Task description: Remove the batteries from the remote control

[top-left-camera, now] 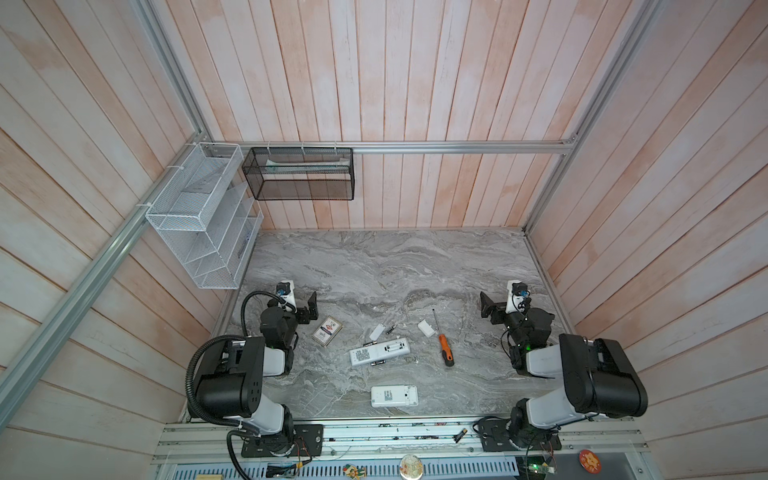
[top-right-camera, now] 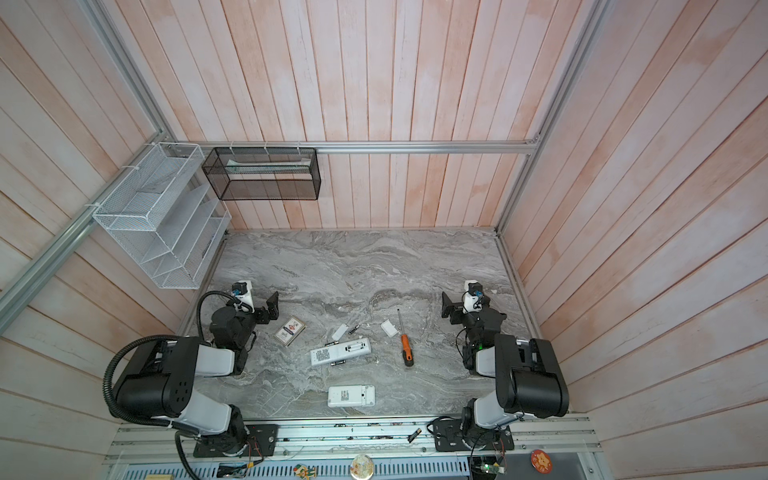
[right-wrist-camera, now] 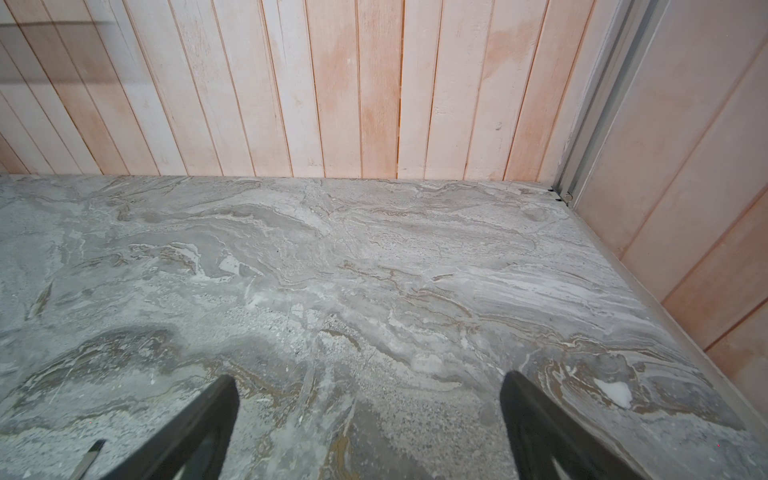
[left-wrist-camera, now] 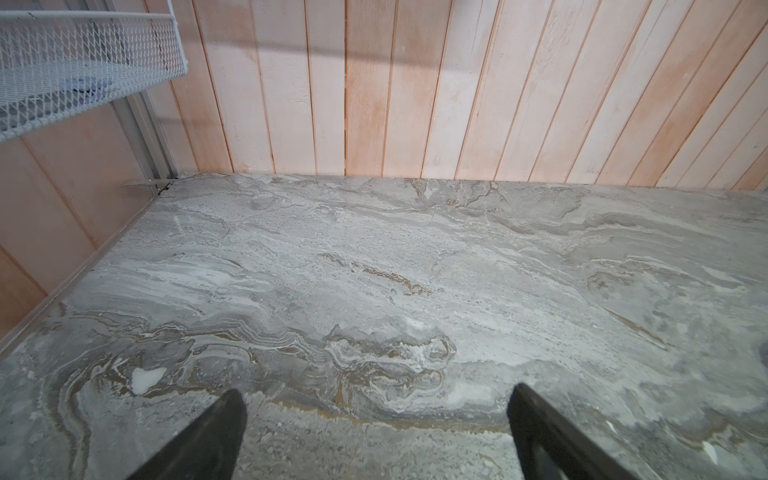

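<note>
A white remote control (top-left-camera: 379, 351) (top-right-camera: 340, 351) lies face down mid-table with its battery bay uncovered. Loose batteries lie around it: one beyond it (top-left-camera: 390, 330), one at its far edge (top-left-camera: 370, 343), one at its near edge (top-left-camera: 378, 364). A second white remote (top-left-camera: 394, 395) (top-right-camera: 351, 395) lies nearer the front edge. My left gripper (top-left-camera: 311, 305) (left-wrist-camera: 376, 392) is open over bare marble at the left. My right gripper (top-left-camera: 486, 307) (right-wrist-camera: 369, 378) is open over bare marble at the right. Both are well clear of the remotes, and neither wrist view shows a remote or battery.
Two small white covers (top-left-camera: 376, 331) (top-left-camera: 426, 327) lie beyond the remote. To its right lies an orange-handled screwdriver (top-left-camera: 444, 347), to its left a card box (top-left-camera: 327, 330). Another black cell (top-left-camera: 460, 436) rests on the front metal rail. Wire baskets (top-left-camera: 199, 216) hang on the left wall.
</note>
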